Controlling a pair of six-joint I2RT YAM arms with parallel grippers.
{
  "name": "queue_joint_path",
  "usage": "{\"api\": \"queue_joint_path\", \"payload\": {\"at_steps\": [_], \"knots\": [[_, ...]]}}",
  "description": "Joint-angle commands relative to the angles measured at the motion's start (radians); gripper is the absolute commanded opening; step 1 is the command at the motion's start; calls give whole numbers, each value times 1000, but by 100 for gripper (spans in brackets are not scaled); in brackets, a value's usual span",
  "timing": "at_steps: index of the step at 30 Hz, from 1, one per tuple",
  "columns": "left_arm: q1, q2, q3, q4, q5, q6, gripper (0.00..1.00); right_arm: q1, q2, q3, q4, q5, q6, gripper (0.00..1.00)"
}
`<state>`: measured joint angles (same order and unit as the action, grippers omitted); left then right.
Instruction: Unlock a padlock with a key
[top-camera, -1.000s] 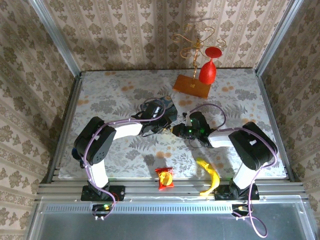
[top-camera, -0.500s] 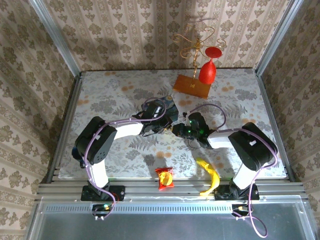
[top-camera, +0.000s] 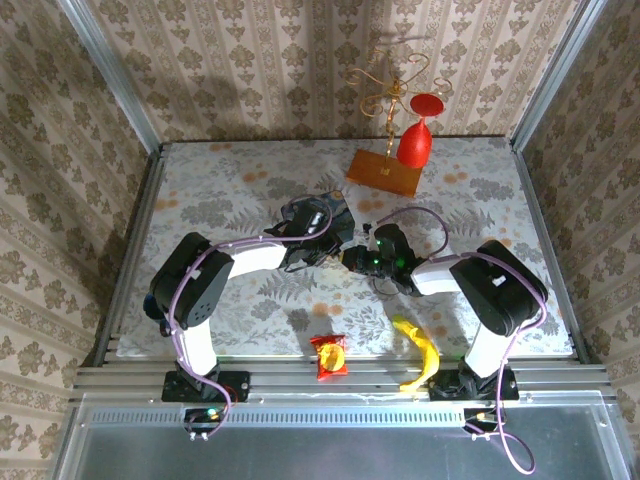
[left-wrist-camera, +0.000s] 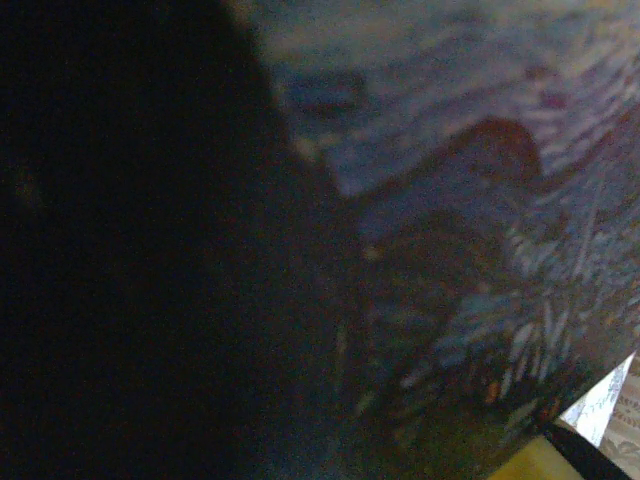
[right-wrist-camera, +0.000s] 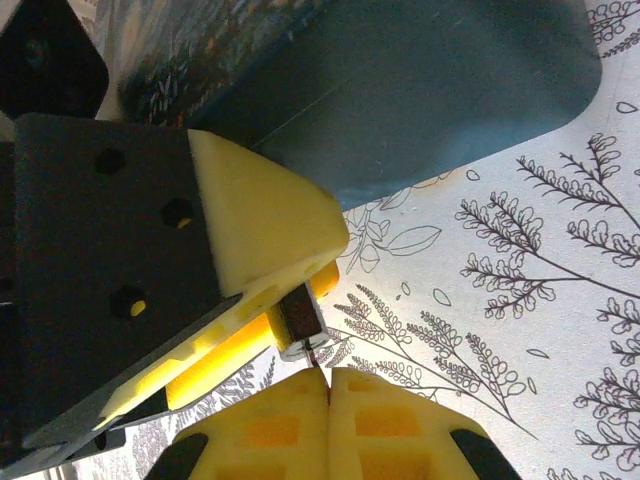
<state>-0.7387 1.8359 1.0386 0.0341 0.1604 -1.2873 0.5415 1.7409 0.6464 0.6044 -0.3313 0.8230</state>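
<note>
Finding one: the left gripper (right-wrist-camera: 298, 300) stands narrow, its yellow fingers (right-wrist-camera: 270, 230) pinched on the padlock (right-wrist-camera: 300, 325), a tiny dark metal body with a silvery end. The padlock sits near the middle of the table (right-wrist-camera: 520, 300), just beside the blue swirl-painted tin (right-wrist-camera: 430, 90); we cannot tell whether it rests on the floral cloth or hangs clear of it.

Finding two: the right gripper (right-wrist-camera: 329, 385) is fully closed, pads pressed together. A thin dark sliver projects from their seam toward the padlock's silvery end; we take this to be the key (right-wrist-camera: 317, 366), though it is too small to confirm.

Finding three, change: against the overhead views of the preceding second, the right gripper has edged a little to the left, toward the left gripper, with its forearm following; the left arm shows no shift that we can make out, and both grips are unaltered.

Assessment: we judge the approach nearly complete and insertion the step in hand. The sliver's tip lies at or almost at the padlock; whether it has entered the keyway cannot be told. The left wrist view is dark and blurred, close against the painted tin; it adds nothing on the grip.

Risk: a slight misalignment may push the padlock askew in its grip rather than seat the key.
</note>
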Motion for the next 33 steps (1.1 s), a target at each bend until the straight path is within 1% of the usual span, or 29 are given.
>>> {"api": "queue_joint_path", "payload": {"at_steps": [1,6,9,17,23,24,26,29,33], "knots": [[-50,-4,27,6,148,0,0,2,34,50,200,8,91,0],[-38,-7,21,29,142,14,0,-12,64,9,288,-24,200,0],[-34,-2,15,48,140,14,0,-12,67,-3,295,-32,228,0],[-25,-3,-5,81,146,24,0,-11,42,-17,242,-30,204,0],[-26,-26,-30,78,116,25,0,-11,26,-19,221,-27,193,0],[-27,-30,-33,78,113,25,0,-11,22,-19,216,-27,190,1],[-25,-37,-38,79,108,26,0,-9,14,-19,198,-26,173,11],[-25,-44,-43,85,108,26,0,-9,-12,-29,163,-11,149,19],[-23,-49,-57,102,102,16,0,-11,-70,-46,93,18,104,19]]}}
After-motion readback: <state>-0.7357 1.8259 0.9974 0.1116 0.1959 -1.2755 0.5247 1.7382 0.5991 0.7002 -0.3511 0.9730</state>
